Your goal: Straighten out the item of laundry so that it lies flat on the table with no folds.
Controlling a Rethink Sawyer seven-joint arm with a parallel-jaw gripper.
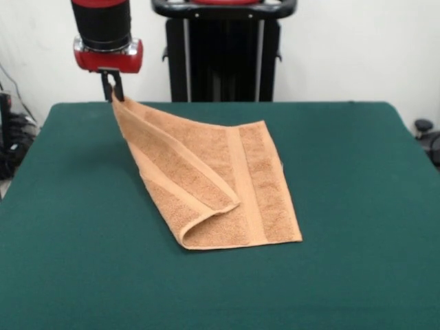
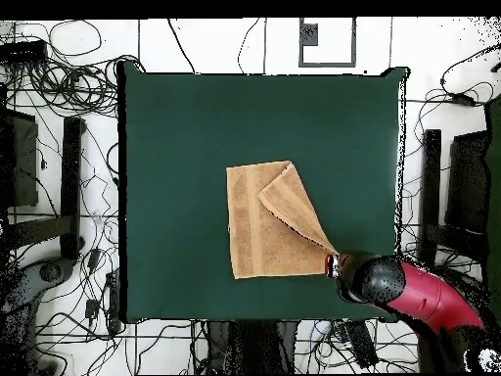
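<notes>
While pincer (image 1: pixel 113 91) lifts corner, towel (image 1: pixel 227 185) lies half-folded on table (image 1: pixel 344 206).

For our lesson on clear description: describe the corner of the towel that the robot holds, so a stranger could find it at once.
Start at the big green table, where one orange-tan towel lies. Follow its folded-over flap up toward the red and black arm. The corner sits pinched in the claw, raised off the table, while the other corners in view lie flat.

towel (image 1: pixel 234 185) mid-table (image 1: pixel 82 261), one corner lifted in claw (image 1: pixel 113 93) above far edge
</notes>
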